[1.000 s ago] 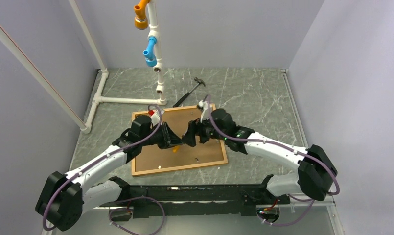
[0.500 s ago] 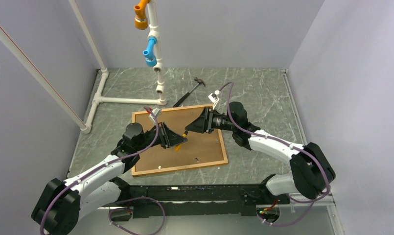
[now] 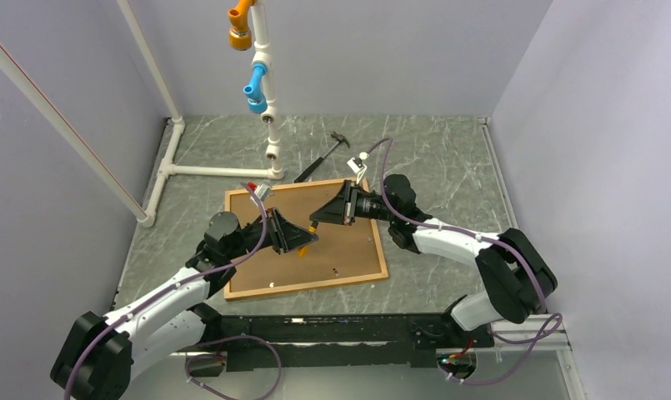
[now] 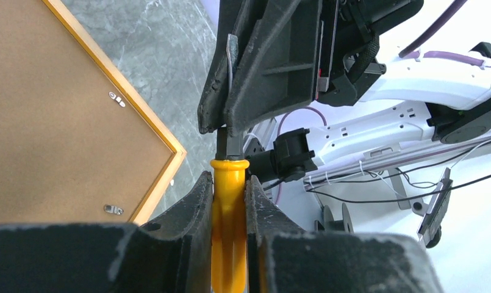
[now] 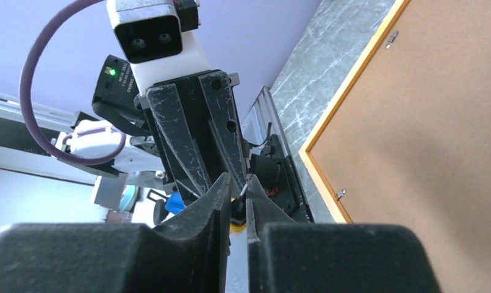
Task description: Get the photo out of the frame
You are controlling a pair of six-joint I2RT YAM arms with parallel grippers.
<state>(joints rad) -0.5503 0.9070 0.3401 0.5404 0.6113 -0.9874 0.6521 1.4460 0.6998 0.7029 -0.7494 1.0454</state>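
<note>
One frame lay face down on the worktop with the one photo inside it. Only the brown board back showed; the picture side was hidden. Two arms met above it at one yellow-handled screwdriver. The left tool clamped the handle and the right tool pinched the shaft, hiding its tip. One hammer lay behind.

Both arms reaching inward, left tool clamped, right tool facing it tip to tip, apparently pinched closed
</note>
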